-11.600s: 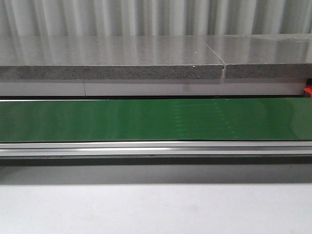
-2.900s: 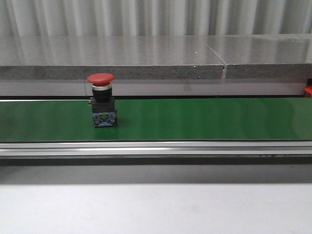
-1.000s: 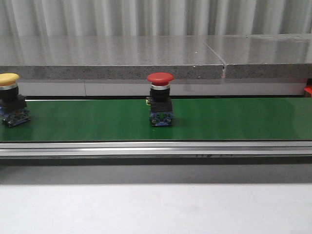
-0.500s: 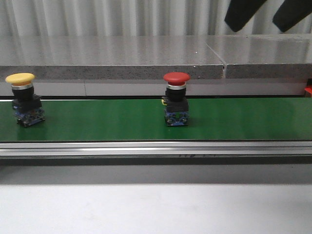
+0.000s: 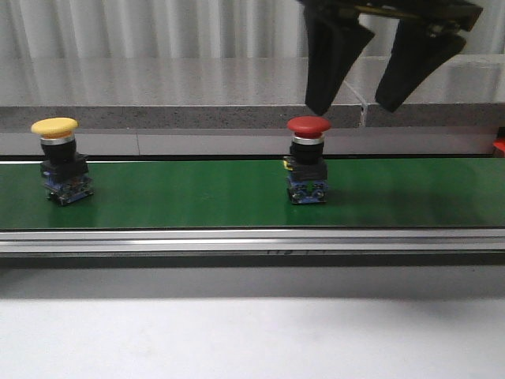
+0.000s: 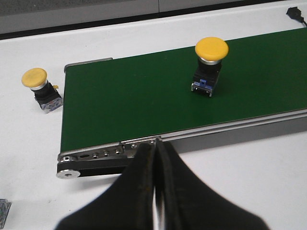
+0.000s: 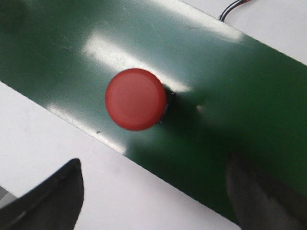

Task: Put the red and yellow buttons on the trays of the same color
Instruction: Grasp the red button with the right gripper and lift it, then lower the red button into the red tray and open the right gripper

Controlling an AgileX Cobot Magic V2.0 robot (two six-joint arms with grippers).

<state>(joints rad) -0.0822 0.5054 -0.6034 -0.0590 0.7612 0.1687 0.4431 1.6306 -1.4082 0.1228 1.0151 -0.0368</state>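
At the upper right of the front view the right gripper (image 5: 359, 106), two dark fingers spread wide with nothing between them, now hangs just above the red mushroom-head push button (image 5: 308, 168); half a second ago only its tips showed at the top edge. The red button has ridden rightward along the green conveyor belt (image 5: 197, 193) to centre-right, and the yellow mushroom-head push button (image 5: 61, 159) has moved in from the left edge. Judgement: the right arm is timing a pick on a moving target. In the right wrist view the red cap (image 7: 136, 99) sits between the fingers but off-centre.

The left gripper (image 6: 156, 191) is pressed closed, empty, held off the belt's end. A second yellow push button (image 6: 41, 89) rests on the white tabletop (image 6: 29, 139) beside the belt.

Behind the belt runs a grey speckled stone ledge (image 5: 181, 103) under a corrugated metal wall (image 5: 158, 28). No trays in view.
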